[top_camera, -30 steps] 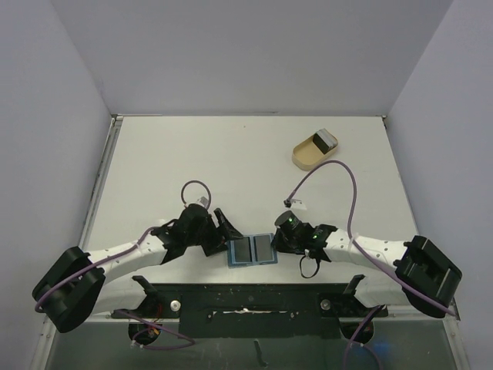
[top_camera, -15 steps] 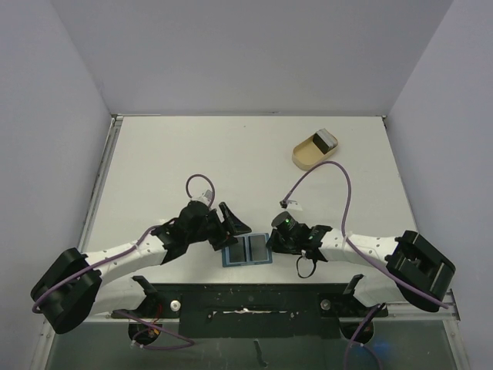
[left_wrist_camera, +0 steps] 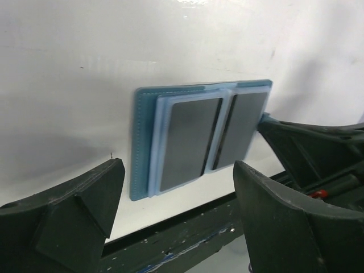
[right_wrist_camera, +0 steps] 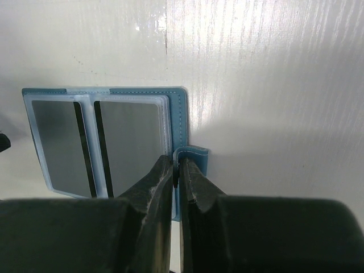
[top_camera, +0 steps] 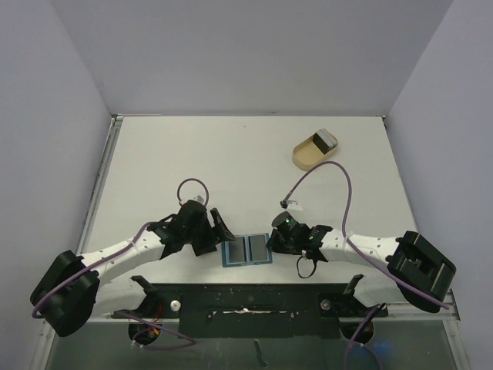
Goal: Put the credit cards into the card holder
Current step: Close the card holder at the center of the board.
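The blue card holder (top_camera: 248,250) lies spread open near the table's front edge. A grey credit card sits in each pocket (left_wrist_camera: 187,142) (left_wrist_camera: 242,128); the right wrist view shows them too (right_wrist_camera: 54,142) (right_wrist_camera: 131,142). My right gripper (top_camera: 271,243) is shut on the holder's little closing tab (right_wrist_camera: 192,152), at its right edge (right_wrist_camera: 178,166). My left gripper (top_camera: 218,235) stands open just left of the holder (left_wrist_camera: 177,168), with nothing between its fingers and not touching it.
A tan oval dish (top_camera: 306,156) stands at the back right with a grey card-like piece (top_camera: 326,139) leaning in it. The dark front rail (left_wrist_camera: 199,227) runs just below the holder. Purple cables arch over both arms.
My left gripper has drawn back to the left, off the holder's left edge, and its jaws stand a little wider. The holder shifted slightly left a second ago; the right gripper keeps its hold.
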{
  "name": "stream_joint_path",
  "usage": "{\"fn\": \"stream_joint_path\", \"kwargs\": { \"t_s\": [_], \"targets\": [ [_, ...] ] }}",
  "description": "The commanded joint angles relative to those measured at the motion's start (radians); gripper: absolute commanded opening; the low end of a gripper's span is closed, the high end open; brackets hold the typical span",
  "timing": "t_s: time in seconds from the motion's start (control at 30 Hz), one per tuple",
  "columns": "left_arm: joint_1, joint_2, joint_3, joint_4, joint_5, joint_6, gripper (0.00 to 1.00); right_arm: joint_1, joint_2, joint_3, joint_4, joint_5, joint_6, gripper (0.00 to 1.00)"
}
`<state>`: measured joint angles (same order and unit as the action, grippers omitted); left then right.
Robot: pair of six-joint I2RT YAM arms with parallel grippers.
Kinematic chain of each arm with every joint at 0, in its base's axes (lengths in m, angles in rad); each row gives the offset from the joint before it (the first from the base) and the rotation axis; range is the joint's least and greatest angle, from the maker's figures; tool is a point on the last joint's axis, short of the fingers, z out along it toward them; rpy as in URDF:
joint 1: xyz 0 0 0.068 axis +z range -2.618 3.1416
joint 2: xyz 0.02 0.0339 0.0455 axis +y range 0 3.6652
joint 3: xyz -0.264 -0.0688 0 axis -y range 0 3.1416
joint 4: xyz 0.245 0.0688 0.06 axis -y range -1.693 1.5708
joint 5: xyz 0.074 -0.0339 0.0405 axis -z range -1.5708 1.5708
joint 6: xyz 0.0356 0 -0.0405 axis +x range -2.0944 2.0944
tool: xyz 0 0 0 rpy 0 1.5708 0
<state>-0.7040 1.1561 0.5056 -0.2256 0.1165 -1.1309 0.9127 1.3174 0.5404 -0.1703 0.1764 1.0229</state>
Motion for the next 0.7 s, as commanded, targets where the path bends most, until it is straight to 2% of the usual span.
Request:
{"fn": "stream_joint_path", "kwargs": {
  "t_s": [0.0,0.43,0.57,0.67],
  "targets": [
    [-0.001,0.038,0.024,0.002,0.008,0.039,0.78,0.014,-0.002,0.018,0.011,0.014,0.000,0.00],
    [-0.070,0.154,0.008,0.175,0.045,-0.047,0.78,0.031,0.028,0.016,0.035,0.014,0.002,0.00],
    [-0.072,0.132,-0.017,0.270,0.090,-0.104,0.78,0.036,0.035,0.018,0.035,0.014,0.002,0.00],
    [-0.072,0.095,-0.002,0.266,0.087,-0.113,0.78,0.037,0.036,0.017,0.039,0.014,0.003,0.00]
  ]
}}
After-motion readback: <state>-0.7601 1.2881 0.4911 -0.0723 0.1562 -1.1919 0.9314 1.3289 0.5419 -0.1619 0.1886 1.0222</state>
